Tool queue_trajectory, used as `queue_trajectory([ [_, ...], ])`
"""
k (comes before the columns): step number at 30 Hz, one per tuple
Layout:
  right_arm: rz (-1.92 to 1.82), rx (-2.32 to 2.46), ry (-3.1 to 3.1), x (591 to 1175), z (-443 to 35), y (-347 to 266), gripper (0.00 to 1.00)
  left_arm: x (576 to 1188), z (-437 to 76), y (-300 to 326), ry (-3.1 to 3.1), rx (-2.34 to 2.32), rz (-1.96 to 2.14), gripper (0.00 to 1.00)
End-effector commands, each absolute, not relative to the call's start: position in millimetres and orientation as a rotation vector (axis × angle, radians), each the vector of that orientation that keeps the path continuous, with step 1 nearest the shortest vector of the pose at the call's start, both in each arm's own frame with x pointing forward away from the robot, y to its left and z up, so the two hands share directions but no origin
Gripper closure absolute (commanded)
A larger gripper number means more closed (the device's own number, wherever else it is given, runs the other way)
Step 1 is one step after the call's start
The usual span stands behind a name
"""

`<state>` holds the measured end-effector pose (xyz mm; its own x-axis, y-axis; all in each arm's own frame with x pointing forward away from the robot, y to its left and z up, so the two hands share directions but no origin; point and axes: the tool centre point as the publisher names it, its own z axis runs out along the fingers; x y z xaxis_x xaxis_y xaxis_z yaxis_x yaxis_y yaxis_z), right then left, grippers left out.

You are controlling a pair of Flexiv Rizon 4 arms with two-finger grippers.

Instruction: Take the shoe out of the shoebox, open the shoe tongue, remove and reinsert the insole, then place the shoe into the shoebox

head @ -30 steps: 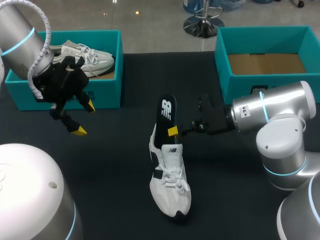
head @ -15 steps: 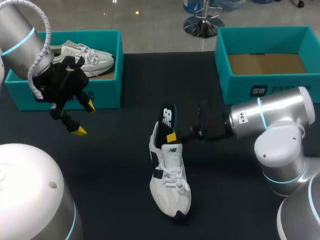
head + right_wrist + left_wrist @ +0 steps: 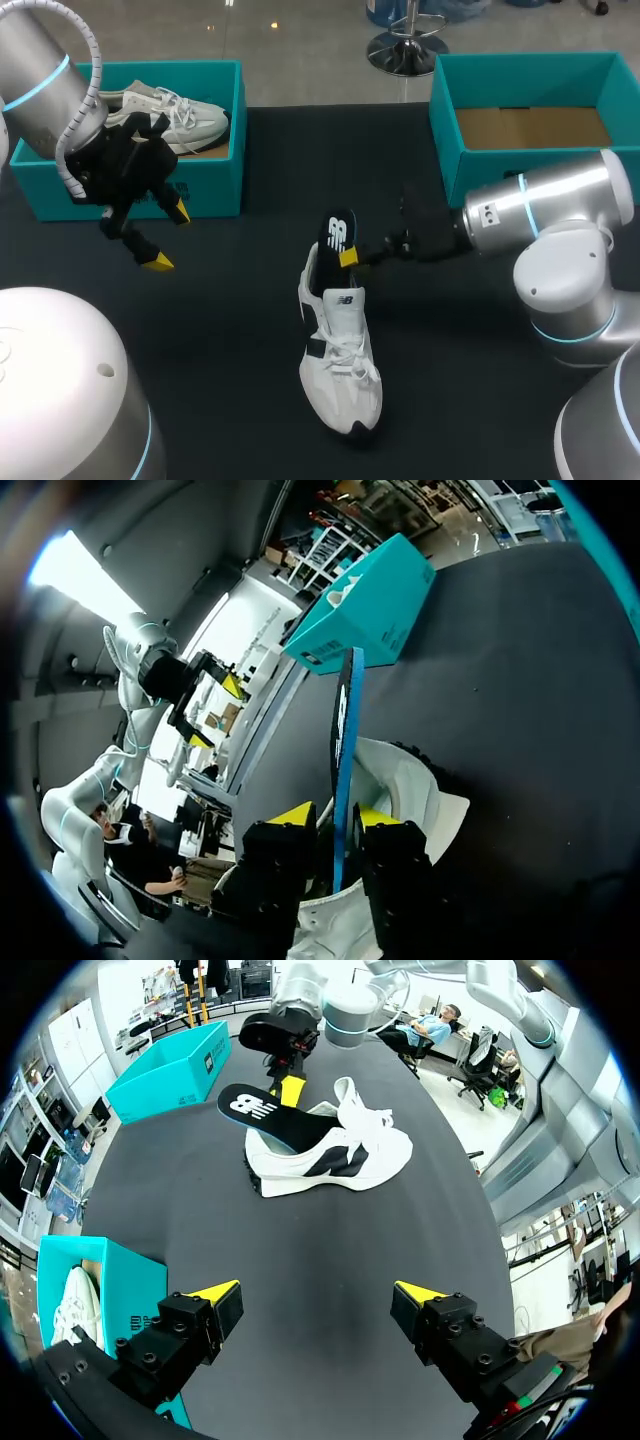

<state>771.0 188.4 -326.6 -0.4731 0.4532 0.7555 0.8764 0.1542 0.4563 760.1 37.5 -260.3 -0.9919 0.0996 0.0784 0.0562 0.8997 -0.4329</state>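
Inside the shoe [image 3: 340,365]: the lower end of the insole [image 3: 337,236] goes down into the heel opening and is hidden there; how deep it sits cannot be told.
Insole: black with a white mark, standing up out of the shoe's heel end. The right wrist view shows it edge-on, as a thin blade.
Right gripper [image 3: 335,816]: at the shoe's heel, with one yellow tip on each flat face of the insole, clamped on it just above the collar. The head view shows only one yellow tip; the other is behind the insole.
Shoe: white with dark side panels, laced, standing on its sole on the black table [image 3: 230,330], toe toward the robot. In the right wrist view the gripper's own fingers cover only part of it.
Left gripper [image 3: 318,1293]: well apart from the shoe, off to its left, hovering over bare table with fingers spread wide and nothing between them.
Left shoebox [image 3: 215,180]: teal, well to the left of the shoe and beyond its heel. A second pale shoe [image 3: 175,115] lies in it, one end behind the left arm [image 3: 40,80].
Right shoebox [image 3: 480,172]: teal, beyond the shoe's heel to its right, with its brown cardboard floor showing. The right arm [image 3: 540,215] covers part of its near wall.
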Motion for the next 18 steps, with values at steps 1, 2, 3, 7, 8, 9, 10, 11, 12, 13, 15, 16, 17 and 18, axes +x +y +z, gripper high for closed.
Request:
queue_trajectory([
  [1, -1.249, -1.258, -2.005, 776, -324, 192, 1.0, 760, -260, 38, -2.966, -0.122, 0.668, 0.0],
  [2, -1.248, -1.256, -2.007, 776, -323, 192, 1.0, 760, -260, 38, -2.966, -0.122, 0.668, 0.0],
  [3, -1.249, -1.256, -2.008, 777, -323, 192, 1.0, 760, -260, 38, -2.966, -0.122, 0.668, 0.0],
  [7, -1.249, -1.251, -2.006, 772, -323, 193, 1.0, 760, -260, 38, -2.966, -0.122, 0.668, 0.0],
  [8, -1.248, -1.252, -1.999, 769, -324, 194, 1.0, 760, -260, 38, -2.966, -0.122, 0.668, 0.0],
  [9, -1.248, -1.254, -1.995, 767, -325, 194, 1.0, 760, -260, 38, -2.966, -0.122, 0.668, 0.0],
  [10, -1.249, -1.259, -1.984, 763, -327, 195, 1.0, 760, -260, 38, -2.966, -0.122, 0.668, 0.0],
  [11, -1.249, -1.262, -1.977, 760, -328, 196, 1.0, 760, -260, 38, -2.966, -0.122, 0.668, 0.0],
  [12, -1.249, -1.264, -1.969, 756, -329, 197, 1.0, 760, -260, 38, -2.966, -0.122, 0.668, 0.0],
  [13, -1.244, -1.264, -1.962, 753, -331, 199, 1.0, 760, -260, 38, -2.966, -0.122, 0.668, 0.0],
  [15, -1.24, -1.268, -1.946, 746, -336, 200, 1.0, 760, -260, 38, -2.966, -0.122, 0.668, 0.0],
  [16, -1.237, -1.271, -1.94, 741, -337, 201, 1.0, 760, -260, 38, -2.966, -0.122, 0.668, 0.0],
  [17, -1.236, -1.274, -1.933, 739, -339, 202, 1.0, 760, -260, 38, -2.966, -0.122, 0.668, 0.0],
  [18, -1.236, -1.278, -1.925, 736, -341, 202, 1.0, 760, -260, 38, -2.966, -0.122, 0.668, 0.0],
])
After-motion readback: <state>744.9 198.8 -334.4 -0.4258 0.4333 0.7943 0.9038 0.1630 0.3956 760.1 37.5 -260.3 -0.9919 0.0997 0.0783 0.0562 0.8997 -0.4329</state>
